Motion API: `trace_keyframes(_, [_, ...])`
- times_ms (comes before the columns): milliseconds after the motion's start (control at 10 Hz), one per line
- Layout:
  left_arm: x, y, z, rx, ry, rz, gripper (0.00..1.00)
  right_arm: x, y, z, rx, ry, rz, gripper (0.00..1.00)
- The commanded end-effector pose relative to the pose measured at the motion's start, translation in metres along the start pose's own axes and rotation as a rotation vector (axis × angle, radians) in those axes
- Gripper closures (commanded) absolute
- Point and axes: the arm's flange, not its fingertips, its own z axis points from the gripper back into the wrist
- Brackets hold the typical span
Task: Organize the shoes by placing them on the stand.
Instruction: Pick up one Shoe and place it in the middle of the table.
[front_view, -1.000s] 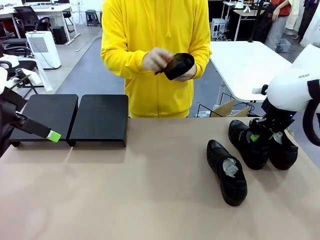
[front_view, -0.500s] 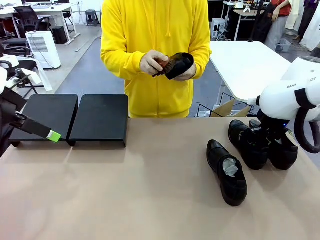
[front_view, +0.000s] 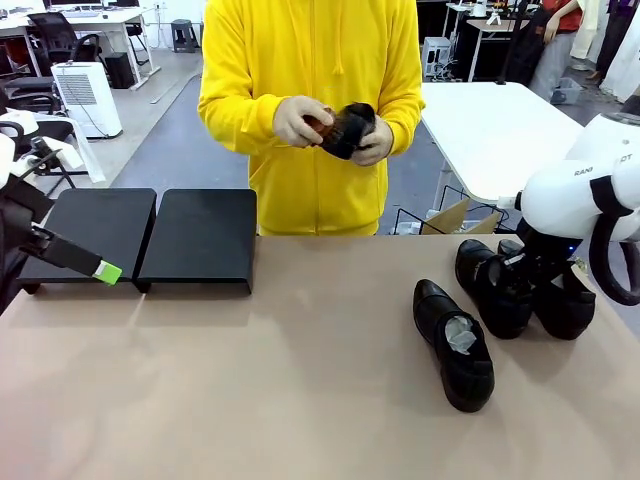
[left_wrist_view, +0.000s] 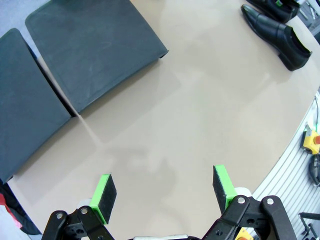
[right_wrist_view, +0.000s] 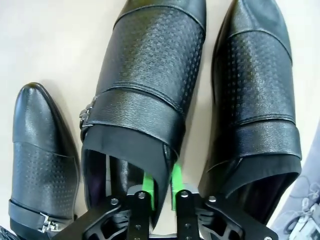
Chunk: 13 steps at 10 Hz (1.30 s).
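Leather dress shoe (right_wrist_view: 150, 85) pinched by our right gripper (right_wrist_view: 162, 181) | left gripper (left_wrist_view: 162, 192) spread | thin collar hold could slip on lift

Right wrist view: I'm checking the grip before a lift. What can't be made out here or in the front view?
Right wrist view: depth of the right end effector, hidden by the collar of the middle shoe.
Right wrist view: heel of the leftmost shoe, cut by the bottom edge.
Front view: held shoe, partly behind the right gripper.

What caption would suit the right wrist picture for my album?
Right gripper pinching the rim of the middle shoe on the table.
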Motion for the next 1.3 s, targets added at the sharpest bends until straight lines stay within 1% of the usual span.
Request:
trace_keyframes(0, [-0.001,0.001,0.001,-0.015,-0.006,-0.005,0.0,0.005,0.002,-0.001,-0.033,0.008,-0.013,1.0])
trace_keyframes(200, [-0.001,0.001,0.001,-0.015,-0.006,-0.005,0.0,0.005,-0.002,0.0,-0.037,0.017,-0.023,1.0])
trace_keyframes(300, [-0.001,0.001,0.001,-0.015,-0.006,-0.005,0.0,0.0,-0.002,0.01,-0.036,-0.008,-0.019,1.0])
trace_keyframes(500, [-0.001,0.001,0.001,-0.015,-0.006,-0.005,0.0,-0.034,-0.003,0.075,-0.043,-0.174,-0.027,1.0])
trace_keyframes(600, [-0.001,0.001,0.001,-0.015,-0.006,-0.005,0.0,-0.049,0.001,0.104,-0.031,-0.23,-0.01,1.0])
trace_keyframes(700, [-0.001,0.001,0.001,-0.015,-0.006,-0.005,0.0,-0.065,0.009,0.127,0.008,-0.27,0.032,1.0])
trace_keyframes(800, [-0.001,0.001,0.001,-0.015,-0.006,-0.005,0.0,-0.082,0.02,0.144,0.064,-0.276,0.086,1.0])
trace_keyframes(900, [-0.001,0.001,0.001,-0.015,-0.006,-0.005,0.0,-0.101,0.025,0.159,0.186,-0.167,0.222,1.0])
trace_keyframes(1000, [-0.001,0.001,0.001,-0.015,-0.006,-0.005,0.0,-0.059,0.012,0.135,-0.003,-0.253,0.021,1.0])
trace_keyframes(1200, [-0.001,0.001,0.001,-0.015,-0.006,-0.005,0.0,-0.059,0.012,0.135,-0.003,-0.253,0.021,1.0])
